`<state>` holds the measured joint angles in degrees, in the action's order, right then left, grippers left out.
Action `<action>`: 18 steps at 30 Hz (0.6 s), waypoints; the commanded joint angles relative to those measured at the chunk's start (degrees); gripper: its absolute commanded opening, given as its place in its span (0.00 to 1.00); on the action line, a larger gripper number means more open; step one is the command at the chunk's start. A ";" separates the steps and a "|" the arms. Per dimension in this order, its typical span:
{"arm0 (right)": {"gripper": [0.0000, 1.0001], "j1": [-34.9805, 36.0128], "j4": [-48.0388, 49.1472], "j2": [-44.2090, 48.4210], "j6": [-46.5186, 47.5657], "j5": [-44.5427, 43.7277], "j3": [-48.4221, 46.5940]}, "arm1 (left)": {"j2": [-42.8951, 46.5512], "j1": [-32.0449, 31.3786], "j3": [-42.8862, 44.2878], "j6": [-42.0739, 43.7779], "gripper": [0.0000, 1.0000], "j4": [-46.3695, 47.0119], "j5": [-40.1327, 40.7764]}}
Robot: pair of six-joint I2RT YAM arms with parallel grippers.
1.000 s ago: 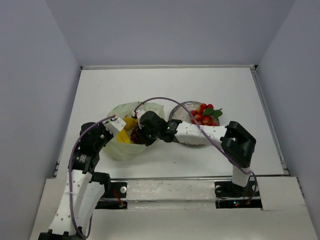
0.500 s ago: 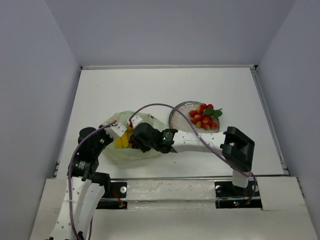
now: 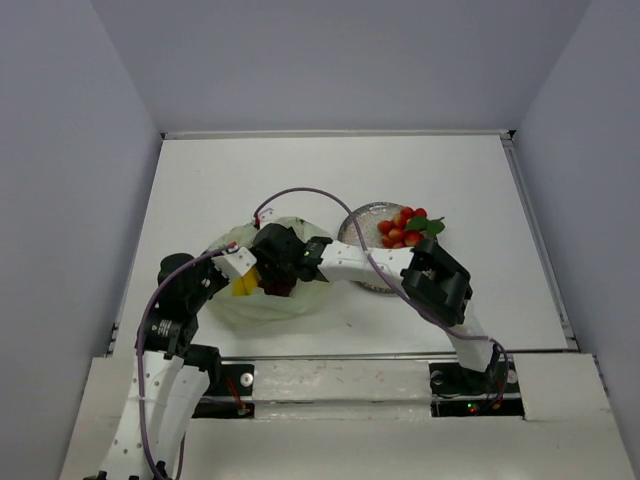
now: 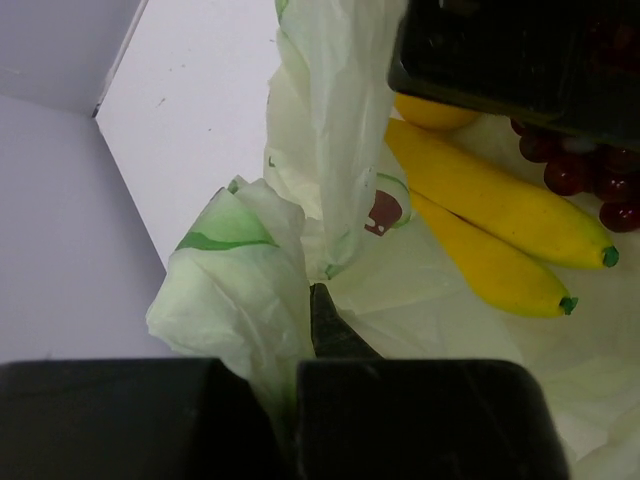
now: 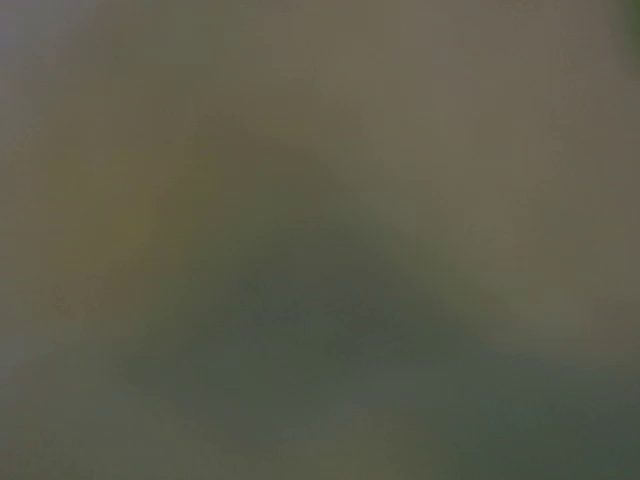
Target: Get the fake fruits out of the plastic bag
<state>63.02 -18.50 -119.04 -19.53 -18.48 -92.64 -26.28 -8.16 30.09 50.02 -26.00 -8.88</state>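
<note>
**Status.** The left gripper (image 4: 297, 360) is clamped on a fold of the plastic bag (image 4: 245, 290) and holds the left side of the mouth up and open. The right gripper (image 3: 272, 264) is inside the bag mouth, over the fruit. Its wrist camera gives only a blur, probably because film or fruit lies against the lens. The overhead view hides the jaws, so whether they stand apart or together cannot be told.

**Location of parts.** The two bananas (image 4: 500, 225) lie side by side on the bag floor. The grape bunch (image 4: 590, 175) lies just beside them. The round yellow fruit (image 4: 432, 112) sits partly under the right gripper. The red berry bunch (image 3: 405, 230) is already out, on the plate (image 3: 358, 225) to the right of the bag.

**Hazards.**
- Film caught in the jaws along with a fruit. The bag then rises with the lift and may tear free of the left gripper.
- A pinch on one grape only. The bunch may swing and drop.
- A banana gripped off-centre. Smooth and curved, it may slide out.
- A tug on the thin fold. The mouth collapses over the remaining fruit.
</note>
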 commanded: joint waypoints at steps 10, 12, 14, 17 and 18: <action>0.90 0.87 -4.70 -3.38 -0.25 -0.86 0.27 | -0.79 -0.10 1.82 -1.86 0.07 0.95 -0.61; 0.91 0.87 -5.40 -4.96 -0.16 -0.51 -0.08 | -1.05 -0.10 1.91 -1.86 0.07 1.21 -0.52; 0.91 0.87 -7.76 -7.51 -0.07 -1.20 -1.92 | -1.23 -0.01 2.34 -1.77 0.07 1.39 -0.26; 0.67 0.87 -10.14 -9.18 0.28 -1.65 -3.94 | -1.32 -0.10 2.70 -1.94 0.06 1.92 0.36; 0.60 0.87 -10.41 -9.19 0.19 -1.73 -4.21 | -1.31 -0.10 2.78 -1.94 0.06 2.00 0.71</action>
<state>63.48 -22.59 -125.40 -19.22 -19.92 -95.61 -27.33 -8.16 30.13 48.90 -25.98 -8.80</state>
